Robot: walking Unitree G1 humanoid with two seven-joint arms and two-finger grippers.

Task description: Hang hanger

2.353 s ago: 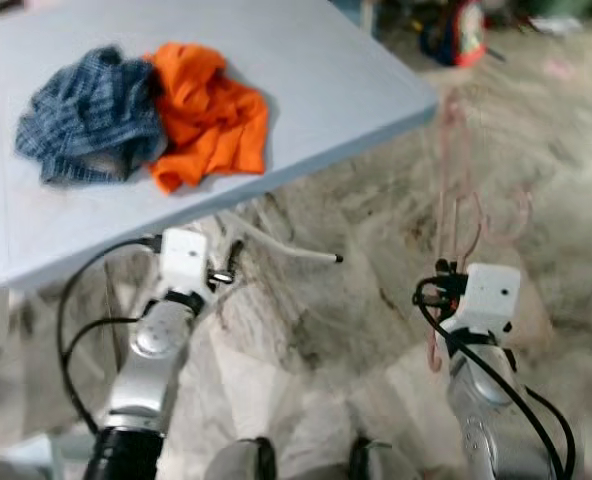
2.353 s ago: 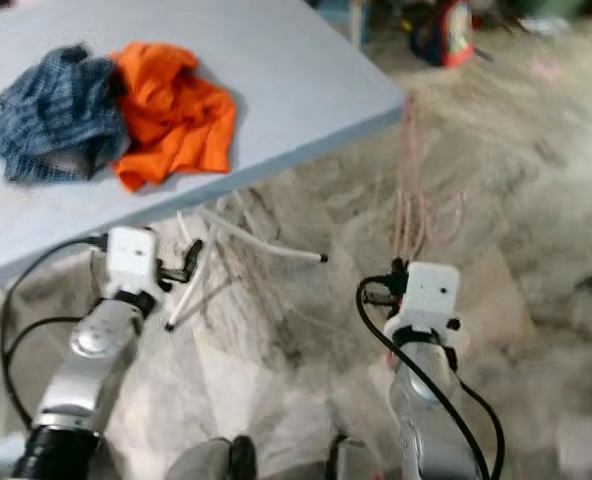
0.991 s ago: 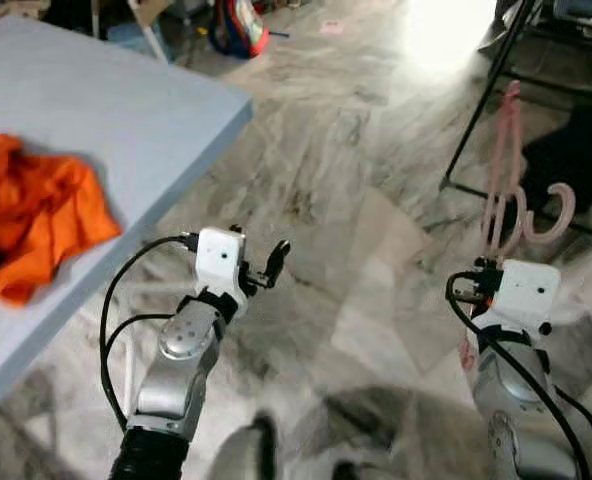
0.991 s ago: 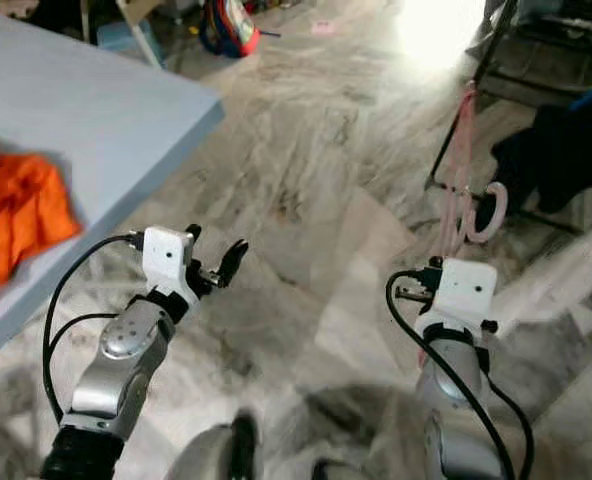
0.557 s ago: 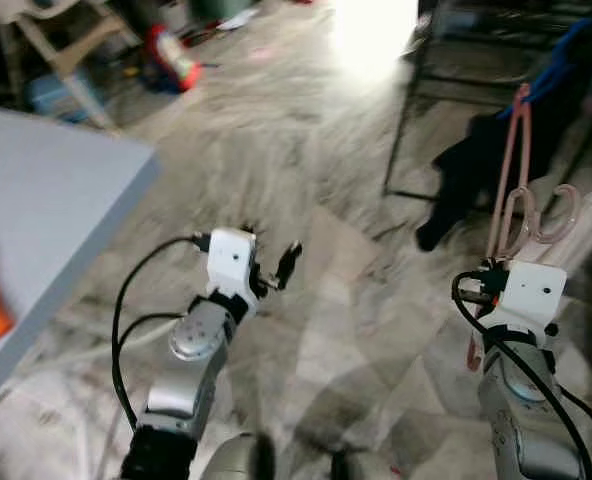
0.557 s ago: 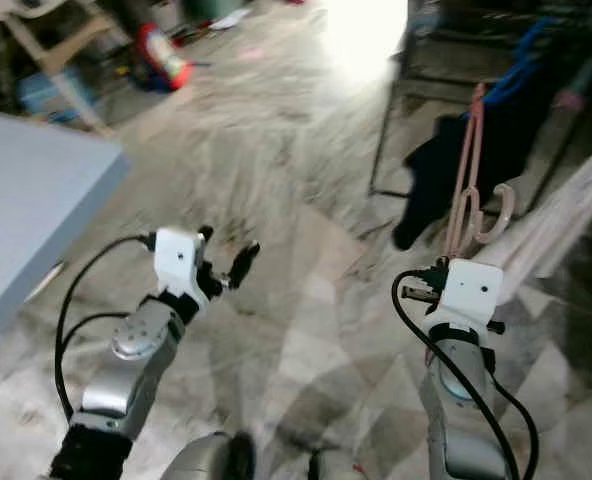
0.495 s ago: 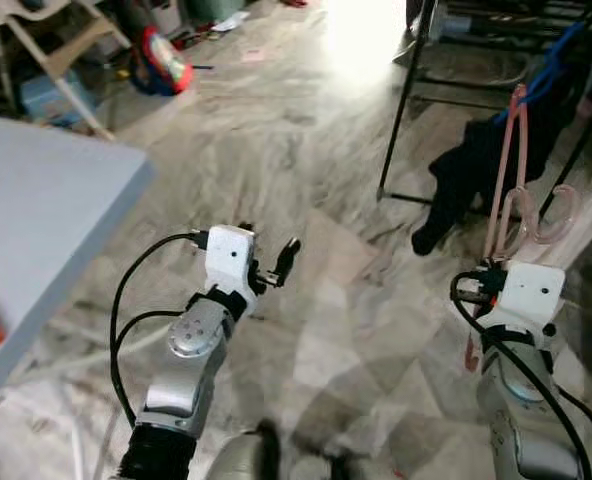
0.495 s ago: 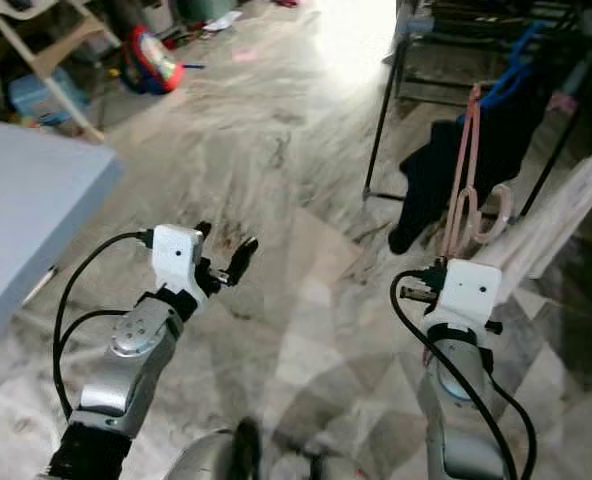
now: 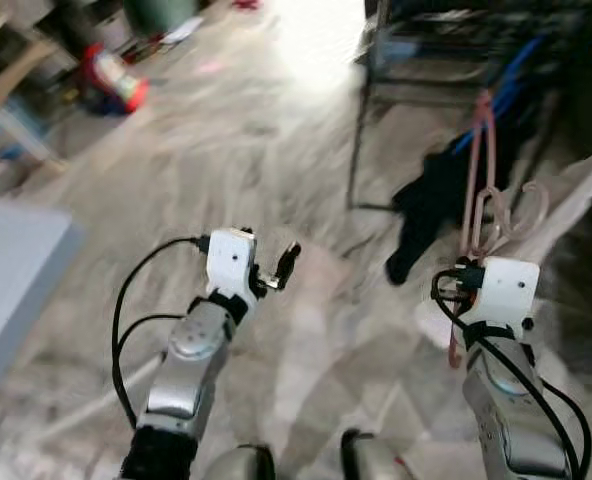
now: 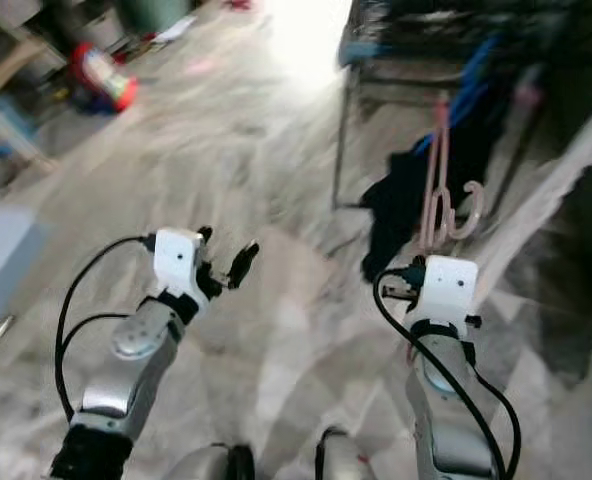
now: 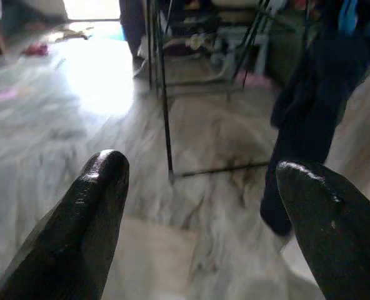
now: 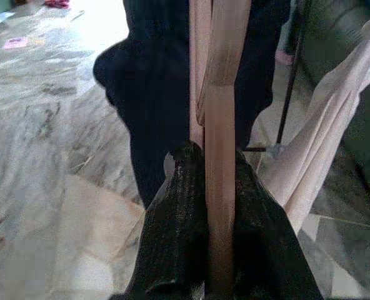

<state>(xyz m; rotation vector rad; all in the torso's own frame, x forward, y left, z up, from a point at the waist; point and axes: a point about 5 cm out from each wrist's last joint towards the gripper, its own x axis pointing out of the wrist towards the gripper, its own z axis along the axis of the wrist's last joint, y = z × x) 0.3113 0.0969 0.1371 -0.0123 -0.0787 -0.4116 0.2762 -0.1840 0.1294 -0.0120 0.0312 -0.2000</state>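
Right gripper fingers clamped on pink hanger, held upright, presumably for carrying; black clothes rack at twelve o'clock. Left gripper fingers apart, empty.

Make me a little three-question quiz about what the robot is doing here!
1. True or false: the right pincer is shut on the pink hanger.
2. The left pincer is: A) open and holding nothing, B) gripping a cup, C) holding a shirt.
3. What dark thing hangs on the black rack ahead?

Key: 1. True. 2. A. 3. A dark garment.
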